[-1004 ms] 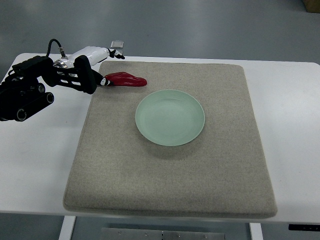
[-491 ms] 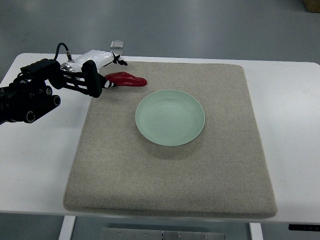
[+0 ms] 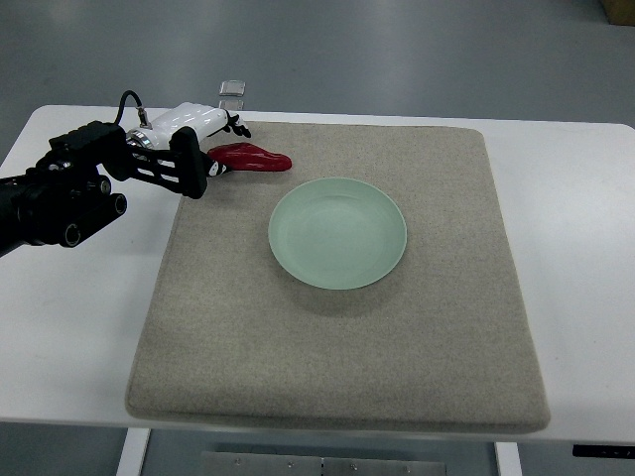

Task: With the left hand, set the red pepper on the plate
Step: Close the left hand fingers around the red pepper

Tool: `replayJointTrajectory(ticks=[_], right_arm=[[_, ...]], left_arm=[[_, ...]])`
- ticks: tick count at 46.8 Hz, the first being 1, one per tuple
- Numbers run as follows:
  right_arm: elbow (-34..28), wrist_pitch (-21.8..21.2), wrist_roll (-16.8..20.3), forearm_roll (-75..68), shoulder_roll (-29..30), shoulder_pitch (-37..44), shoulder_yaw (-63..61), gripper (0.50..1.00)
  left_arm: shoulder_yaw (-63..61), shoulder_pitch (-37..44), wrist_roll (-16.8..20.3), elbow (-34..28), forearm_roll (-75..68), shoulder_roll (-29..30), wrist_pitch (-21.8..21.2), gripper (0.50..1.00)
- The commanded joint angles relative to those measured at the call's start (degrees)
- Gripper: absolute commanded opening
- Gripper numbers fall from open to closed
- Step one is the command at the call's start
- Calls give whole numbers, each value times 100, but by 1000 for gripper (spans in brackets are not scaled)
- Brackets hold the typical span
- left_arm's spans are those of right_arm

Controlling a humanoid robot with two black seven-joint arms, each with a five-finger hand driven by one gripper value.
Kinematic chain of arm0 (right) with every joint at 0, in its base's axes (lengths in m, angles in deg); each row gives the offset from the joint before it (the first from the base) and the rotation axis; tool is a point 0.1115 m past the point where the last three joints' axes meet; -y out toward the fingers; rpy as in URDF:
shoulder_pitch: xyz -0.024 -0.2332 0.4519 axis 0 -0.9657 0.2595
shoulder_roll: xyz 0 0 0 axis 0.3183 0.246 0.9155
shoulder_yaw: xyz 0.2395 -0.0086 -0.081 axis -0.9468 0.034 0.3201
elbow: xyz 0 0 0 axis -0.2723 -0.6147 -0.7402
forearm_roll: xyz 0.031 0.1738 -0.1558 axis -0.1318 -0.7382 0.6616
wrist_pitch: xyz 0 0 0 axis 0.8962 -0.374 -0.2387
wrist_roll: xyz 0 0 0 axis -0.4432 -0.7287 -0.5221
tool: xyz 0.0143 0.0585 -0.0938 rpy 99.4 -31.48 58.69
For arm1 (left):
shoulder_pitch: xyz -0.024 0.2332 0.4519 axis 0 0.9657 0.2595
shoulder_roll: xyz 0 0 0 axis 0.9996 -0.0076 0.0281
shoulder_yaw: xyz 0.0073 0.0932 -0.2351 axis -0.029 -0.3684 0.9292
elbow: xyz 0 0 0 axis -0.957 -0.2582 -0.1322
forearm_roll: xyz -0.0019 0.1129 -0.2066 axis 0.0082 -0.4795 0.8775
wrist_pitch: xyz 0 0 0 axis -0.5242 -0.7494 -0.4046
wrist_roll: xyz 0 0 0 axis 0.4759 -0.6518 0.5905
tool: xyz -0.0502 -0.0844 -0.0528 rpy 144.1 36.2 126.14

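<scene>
One glossy red pepper lies on your coarse felt mat, far-left of the smooth round plate; your left hand reaches its stem, grip unclear.

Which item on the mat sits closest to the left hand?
The red pepper, at the mat's far-left corner beside the left hand; the green plate lies mid-mat.
</scene>
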Motion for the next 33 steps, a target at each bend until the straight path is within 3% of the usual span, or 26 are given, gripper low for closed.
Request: replayJointTrajectory(ticks=[1, 33], right_arm=[[0, 0, 0, 0, 0, -6, 0, 932], [0, 0, 0, 0, 0, 2, 0, 932]], left_arm=[[0, 4, 1, 0, 1, -10, -1, 748], [-26, 57, 1, -141, 9, -177, -1, 722]])
